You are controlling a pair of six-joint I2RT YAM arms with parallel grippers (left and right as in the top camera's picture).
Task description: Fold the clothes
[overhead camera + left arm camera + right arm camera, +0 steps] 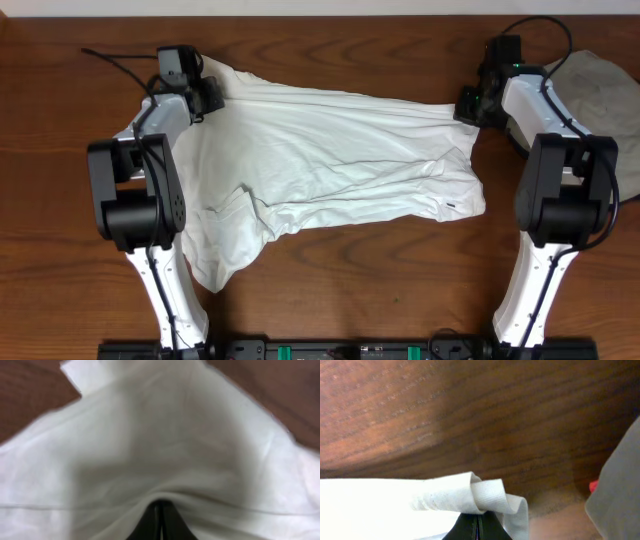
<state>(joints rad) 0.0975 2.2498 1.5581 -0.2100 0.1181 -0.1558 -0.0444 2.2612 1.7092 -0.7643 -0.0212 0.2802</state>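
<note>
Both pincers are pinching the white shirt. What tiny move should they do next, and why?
Probably open and let go of the two far corners. The left pincer and right pincer are each shut on a far corner of the white shirt, which lies wrinkled on the table, with its near left part bunched up.

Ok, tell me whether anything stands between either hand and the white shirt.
Nothing visible does. The left hand and right hand are each shut on the white shirt at its far edge, at opposite corners. The grey garment lies apart, off to the right.
</note>
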